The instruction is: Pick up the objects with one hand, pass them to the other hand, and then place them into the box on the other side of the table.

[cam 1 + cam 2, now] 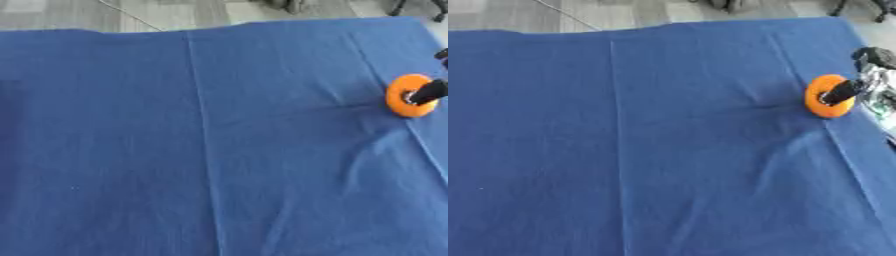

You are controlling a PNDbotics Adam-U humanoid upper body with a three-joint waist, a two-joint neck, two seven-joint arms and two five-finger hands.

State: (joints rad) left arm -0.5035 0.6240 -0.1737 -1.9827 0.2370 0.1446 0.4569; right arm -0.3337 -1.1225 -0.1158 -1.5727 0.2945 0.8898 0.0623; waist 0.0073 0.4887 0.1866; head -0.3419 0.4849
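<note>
Right eye view: one flat orange ring-shaped object [826,96], lying on the blue cloth-covered table [640,145] at the far right edge. Right hand [866,82], black with silver parts: one dark finger [842,92] reaches into the ring's hole; whether the others curl or spread cannot be told. No box visible. Advice: hook or pinch the rim squarely before lifting.

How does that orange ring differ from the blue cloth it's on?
The orange ring is small, round and thick with a hole; the blue cloth is wide, flat and creased. The ring sits near the right edge; the cloth covers the table. The right hand has a finger poked into the ring, not the cloth.
</note>
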